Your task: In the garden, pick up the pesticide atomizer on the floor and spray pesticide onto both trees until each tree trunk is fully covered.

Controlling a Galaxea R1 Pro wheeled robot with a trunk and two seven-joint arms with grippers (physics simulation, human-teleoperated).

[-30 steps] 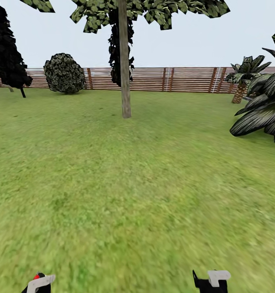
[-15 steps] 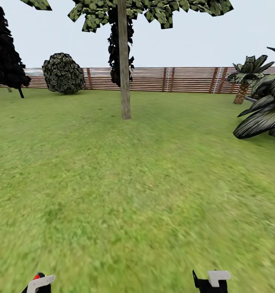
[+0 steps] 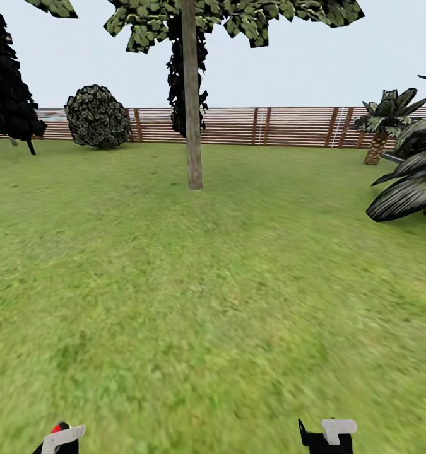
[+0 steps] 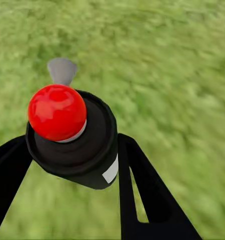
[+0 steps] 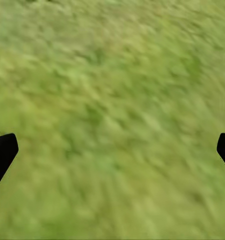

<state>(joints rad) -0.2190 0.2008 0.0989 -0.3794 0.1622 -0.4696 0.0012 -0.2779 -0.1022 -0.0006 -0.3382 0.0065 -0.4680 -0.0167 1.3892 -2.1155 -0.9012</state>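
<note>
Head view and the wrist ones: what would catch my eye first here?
Probably the bright red top of the pesticide atomizer, gripped between the left gripper's dark fingers over grass. Next, the pale tree trunk standing alone on the lawn ahead, before the brown slatted fence.

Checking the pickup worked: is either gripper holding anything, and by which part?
The left gripper holds the atomizer by its dark body, below the red top. The right gripper is open, empty.

A green lawn point(image 3: 213, 284) is bounded at its far edge by a brown slatted fence point(image 3: 288, 126), before which a round bush point(image 3: 98, 117) and a small palm point(image 3: 382, 123) are seen, under a pale, evenly lit sky point(image 3: 339, 63).
</note>
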